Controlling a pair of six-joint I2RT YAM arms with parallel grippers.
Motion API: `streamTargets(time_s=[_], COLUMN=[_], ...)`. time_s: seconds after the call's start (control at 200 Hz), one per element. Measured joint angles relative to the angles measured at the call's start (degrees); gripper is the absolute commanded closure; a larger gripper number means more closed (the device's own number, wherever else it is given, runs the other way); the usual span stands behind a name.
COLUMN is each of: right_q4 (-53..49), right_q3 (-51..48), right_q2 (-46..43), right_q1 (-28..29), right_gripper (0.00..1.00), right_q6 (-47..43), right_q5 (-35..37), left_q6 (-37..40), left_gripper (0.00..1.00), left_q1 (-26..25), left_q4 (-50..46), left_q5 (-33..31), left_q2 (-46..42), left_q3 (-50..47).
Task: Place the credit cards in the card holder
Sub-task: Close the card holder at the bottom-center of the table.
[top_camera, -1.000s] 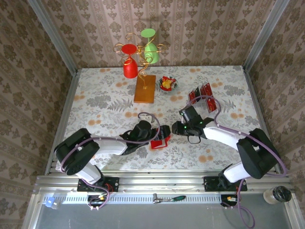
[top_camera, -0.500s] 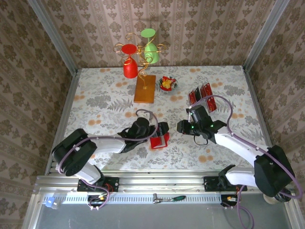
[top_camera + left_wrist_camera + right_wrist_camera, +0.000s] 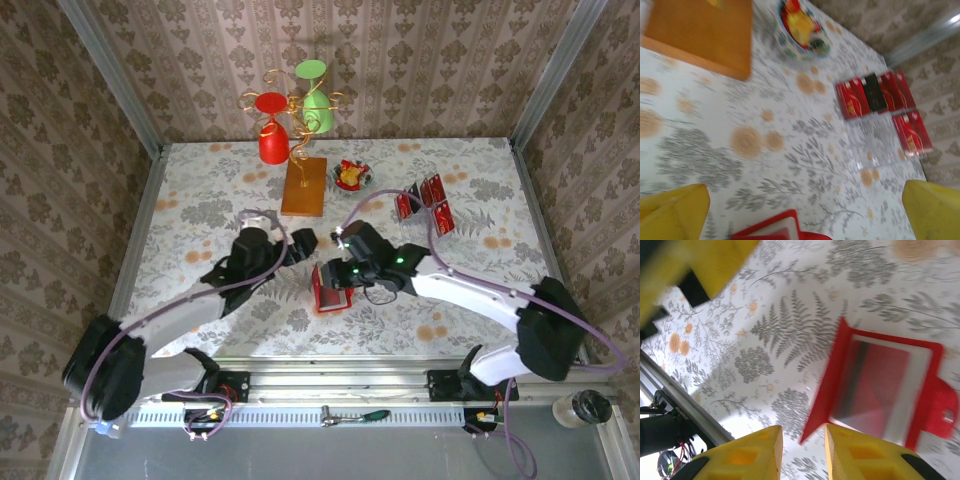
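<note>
The card holder [image 3: 329, 297] is a red wallet with a pale inside, standing open on the table's near middle. My right gripper [image 3: 330, 280] is above it. In the right wrist view the card holder's [image 3: 880, 390] raised red cover has its lower corner between the open yellow fingers [image 3: 865, 455] of my right gripper [image 3: 802, 452], close to one and apart from the other. My left gripper [image 3: 303, 243] hangs up and left of it, open and holding nothing. The card holder's edge [image 3: 775, 230] lies below the left gripper [image 3: 802, 212]. The credit cards [image 3: 424, 201], red with black bands [image 3: 856, 98], lie at the back right.
A clear plastic sheet [image 3: 872, 142] lies among the cards. A bowl of sweets [image 3: 352, 176] and an orange wooden slab [image 3: 304, 186] carrying a wire stand with a red cup [image 3: 272, 141] and a green cup [image 3: 318, 108] are at the back. The table's rail [image 3: 675, 390] runs near the right gripper.
My left gripper has drawn back to the upper left. My right gripper has swung left from near the cards up over the card holder.
</note>
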Motion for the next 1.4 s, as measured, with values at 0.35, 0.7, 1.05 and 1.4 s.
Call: streamTargets(time_s=[0.35, 0.7, 1.05, 1.4], right_q4=[-3.72, -7.23, -3.58, 0.46], right_q3=[15.65, 14.25, 2.62, -3.85], right_q2=[19.76, 21.38, 17.73, 11.93], right_q1=[4.74, 1.57, -2.58, -3.41], right_gripper=[0.73, 0.74, 0.75, 0.76], right_q6=[-2.51, -4.98, -4.5, -1.55], right_q5=[0.15, 2.25, 3.04, 3.02], left_q6=[1.25, 2.62, 5.55, 9.27], left_gripper=[0.0, 0.0, 0.0, 0.0], left_q1=[10.05, 9.16, 1.27, -9.57], left_q4=[-18.97, -23.93, -23.5, -23.3], left_q5=[-3.74, -2.64, -2.64, -6.86], left_q2=[-18.34, -15.8, -7.37, 5.4], left_q3=[-3.58, -4.79, -3.89, 1.42])
